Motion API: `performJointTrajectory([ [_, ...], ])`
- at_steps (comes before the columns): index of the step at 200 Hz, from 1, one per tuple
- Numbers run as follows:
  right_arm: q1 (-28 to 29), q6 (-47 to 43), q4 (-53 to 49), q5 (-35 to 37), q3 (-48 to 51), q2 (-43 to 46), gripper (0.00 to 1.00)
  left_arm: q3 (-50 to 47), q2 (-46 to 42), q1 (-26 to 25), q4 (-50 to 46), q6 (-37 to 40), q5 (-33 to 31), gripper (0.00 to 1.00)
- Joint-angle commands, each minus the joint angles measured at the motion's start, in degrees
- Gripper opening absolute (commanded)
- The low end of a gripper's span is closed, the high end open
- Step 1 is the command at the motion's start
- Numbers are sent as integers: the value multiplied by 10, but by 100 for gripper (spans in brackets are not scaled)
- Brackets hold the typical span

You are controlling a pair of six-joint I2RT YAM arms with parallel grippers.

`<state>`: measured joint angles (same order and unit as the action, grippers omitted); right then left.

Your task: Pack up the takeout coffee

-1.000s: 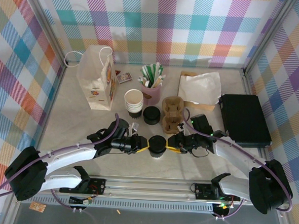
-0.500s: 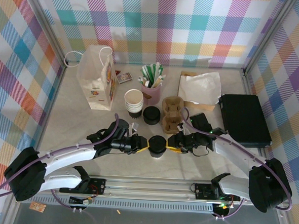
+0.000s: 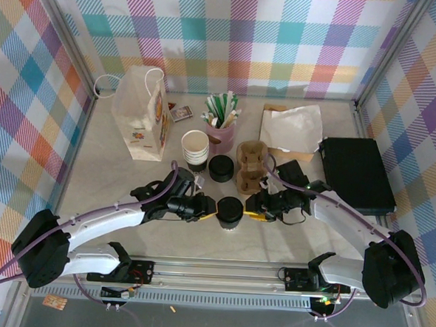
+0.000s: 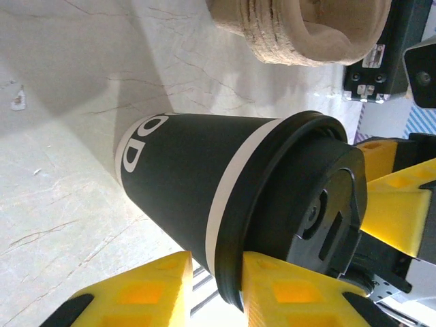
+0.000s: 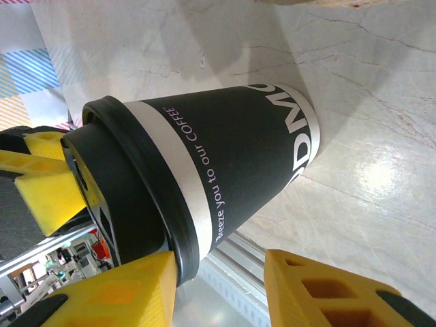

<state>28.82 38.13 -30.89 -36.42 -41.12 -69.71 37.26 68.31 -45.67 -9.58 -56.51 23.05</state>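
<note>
Calling this the grab-the-cup step: nothing is packed yet. Biggest first. The marble table has the paper bag standing well beyond the left gripper's jaws, on the far side. The pulp cup carrier sits much closer, just past the right gripper's jaws.

The takeout coffee stands upright on the table right between the two sets of jaws, one gripper on each side of it. In the left wrist view, the black lid has its rim against just one of the yellow pads, with open space before the other, so the left isn't pinching the rim.

In the right wrist view the jaws are partly spread. One pad sits up against the rim and the other hangs clear below the cup wall, so no real grip there.

Next move, I reckon, is one gripper getting a firm hold round the cup. A rim pinch could pop the lid. Then lift it straight up and set it into a carrier pocket.
</note>
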Motion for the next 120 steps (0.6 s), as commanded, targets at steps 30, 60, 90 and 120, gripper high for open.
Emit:
performJointTrajectory([
  [30,-2,-8,-34,3,-25,5,40,33,9,0,-42,20,-11,26],
  [60,-3,-31,-66,15,-44,10,41,46,12,0,-44,26,-6,27],
  [90,-3,-56,-106,41,-71,20,41,57,11,-1,-58,31,-6,27],
  [120,-2,-92,-149,73,-109,25,41,70,-9,0,-118,46,-28,28],
])
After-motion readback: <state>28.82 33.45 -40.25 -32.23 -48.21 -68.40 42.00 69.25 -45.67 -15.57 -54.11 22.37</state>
